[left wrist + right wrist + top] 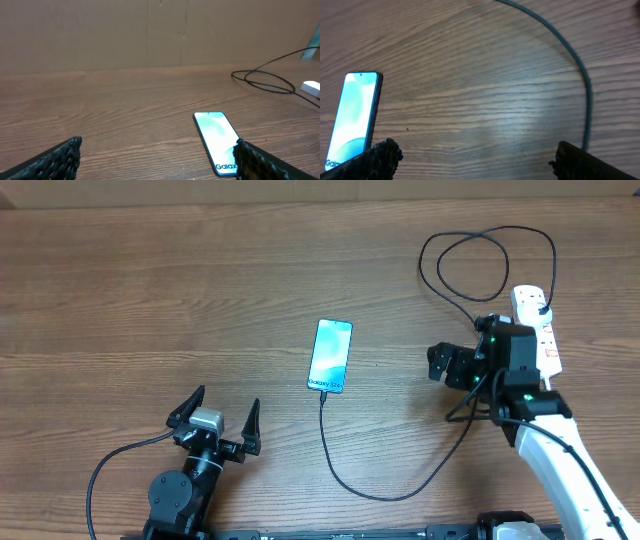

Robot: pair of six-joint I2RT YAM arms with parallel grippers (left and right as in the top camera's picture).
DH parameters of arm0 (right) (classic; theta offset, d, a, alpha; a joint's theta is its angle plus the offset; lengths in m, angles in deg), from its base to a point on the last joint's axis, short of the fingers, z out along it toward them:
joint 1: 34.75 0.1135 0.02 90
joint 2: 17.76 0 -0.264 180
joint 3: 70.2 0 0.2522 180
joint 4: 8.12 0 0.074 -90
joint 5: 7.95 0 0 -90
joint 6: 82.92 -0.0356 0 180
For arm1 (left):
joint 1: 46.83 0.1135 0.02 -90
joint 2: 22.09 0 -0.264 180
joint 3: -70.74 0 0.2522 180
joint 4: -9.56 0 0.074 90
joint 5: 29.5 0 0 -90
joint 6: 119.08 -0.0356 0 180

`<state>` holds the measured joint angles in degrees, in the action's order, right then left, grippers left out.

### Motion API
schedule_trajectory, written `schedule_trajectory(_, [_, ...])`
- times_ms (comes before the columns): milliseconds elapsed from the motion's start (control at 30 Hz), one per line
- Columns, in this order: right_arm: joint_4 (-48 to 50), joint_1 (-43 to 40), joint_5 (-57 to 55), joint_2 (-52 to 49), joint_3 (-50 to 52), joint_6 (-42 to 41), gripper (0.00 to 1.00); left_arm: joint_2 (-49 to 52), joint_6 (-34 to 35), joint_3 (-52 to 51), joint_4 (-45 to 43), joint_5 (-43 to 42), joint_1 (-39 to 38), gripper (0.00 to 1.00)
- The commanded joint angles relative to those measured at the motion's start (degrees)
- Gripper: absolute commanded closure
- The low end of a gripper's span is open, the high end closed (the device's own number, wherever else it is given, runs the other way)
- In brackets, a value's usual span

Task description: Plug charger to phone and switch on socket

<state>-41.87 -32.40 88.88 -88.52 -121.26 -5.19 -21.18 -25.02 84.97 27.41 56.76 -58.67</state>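
a brown wood-grain worktop seen from above. at the lower left, the left claw sits well above the worktop, its two black fingers spread wide with nothing between them. just right of it, near the middle, the phone lies flat, face up, its light blue screen lit and reading "galaxy" at the near end. the left wrist view shows the phone ahead and to the right of that claw, not touching it. the charger, a thin black cable, meets the phone's near short edge, sweeps down and right in a wide curve, passes under the right arm, then loops at the upper right and ends at a black plug on the socket. the socket is a white power strip lying at the far right. whether its switch is on cannot be told. the right claw hovers between phone and socket, released and empty, its fingers pointing toward the phone.
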Motion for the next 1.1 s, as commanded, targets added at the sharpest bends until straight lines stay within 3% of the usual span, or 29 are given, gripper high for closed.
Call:
schedule_trajectory(0, [5.18, 0.22, 1.84, 0.96, 4.94, -0.33, 0.0, -0.66, -1.09, -0.2, 0.2, 0.76, 0.35, 0.0])
schedule_trajectory(367, [19.67, 0.22, 1.88, 3.02, 17.57, -2.78, 0.0, -0.66, -1.09, -0.2, 0.2, 0.74, 0.35, 0.0])
schedule_trajectory(633, [20.61, 0.22, 1.84, 7.3, 21.86, -2.89, 0.0, -0.66, -1.07, -0.2, 0.2, 0.74, 0.35, 0.01])
schedule_trajectory(1067, [35.19, 0.22, 1.9, 8.11, 29.86, -2.71, 0.0, -0.66, -1.09, -0.2, 0.2, 0.76, 0.35, 0.0])
